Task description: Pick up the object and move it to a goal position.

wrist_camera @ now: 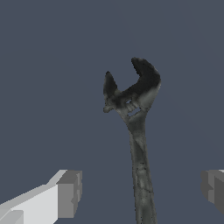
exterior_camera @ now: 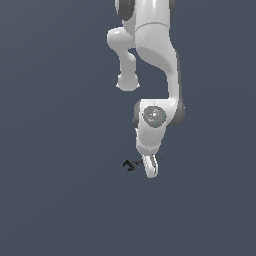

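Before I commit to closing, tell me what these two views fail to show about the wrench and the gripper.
- Wrench handle end: cut off by the wrist view's edge.
- Gripper fingertips' height above the floor: neither view settles it.
- Exterior view: wrench is too small for detail; its shaft runs behind the gripper.
- Finger pads: apart, not touching the shaft.
- Goal position: no marker in either view.

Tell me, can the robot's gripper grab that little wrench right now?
Probably yes. In the wrist view the wrench lies on the gray surface with its shaft between the open fingers, with nothing blocking them. The gripper sits right beside it.
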You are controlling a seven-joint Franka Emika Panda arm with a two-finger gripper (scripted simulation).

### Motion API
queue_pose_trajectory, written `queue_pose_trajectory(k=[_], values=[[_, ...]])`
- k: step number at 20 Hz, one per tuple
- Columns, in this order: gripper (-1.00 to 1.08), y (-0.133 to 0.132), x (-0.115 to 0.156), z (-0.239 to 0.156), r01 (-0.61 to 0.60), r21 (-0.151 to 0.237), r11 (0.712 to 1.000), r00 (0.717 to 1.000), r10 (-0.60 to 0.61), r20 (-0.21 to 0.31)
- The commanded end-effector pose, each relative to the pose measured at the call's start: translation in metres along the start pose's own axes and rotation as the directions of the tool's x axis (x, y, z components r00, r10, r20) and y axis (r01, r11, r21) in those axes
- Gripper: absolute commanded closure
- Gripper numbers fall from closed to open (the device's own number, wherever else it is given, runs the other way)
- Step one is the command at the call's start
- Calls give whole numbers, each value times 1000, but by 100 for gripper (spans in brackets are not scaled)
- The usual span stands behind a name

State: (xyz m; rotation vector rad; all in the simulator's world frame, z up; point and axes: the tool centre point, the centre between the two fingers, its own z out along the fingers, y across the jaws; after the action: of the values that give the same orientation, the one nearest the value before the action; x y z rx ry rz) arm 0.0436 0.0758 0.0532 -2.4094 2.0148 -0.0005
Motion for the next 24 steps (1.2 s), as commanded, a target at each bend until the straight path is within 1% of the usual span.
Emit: queue_pose_trajectory(k=[1, 8, 13, 14, 23, 24], values=[[-92, 1, 0, 8, -1, -1, 1000, 1000, 1, 0], [-92, 2, 0, 41, -4, -1, 1000, 1000, 4, 0], [-92, 0, 0, 46, -4, -1, 1000, 1000, 4, 0], [108, 0, 0, 46, -4, -1, 1000, 1000, 4, 0], [108, 0, 0, 46, -4, -1, 1000, 1000, 4, 0], [108, 1, 3, 44, -7, -1, 1000, 1000, 7, -1]])
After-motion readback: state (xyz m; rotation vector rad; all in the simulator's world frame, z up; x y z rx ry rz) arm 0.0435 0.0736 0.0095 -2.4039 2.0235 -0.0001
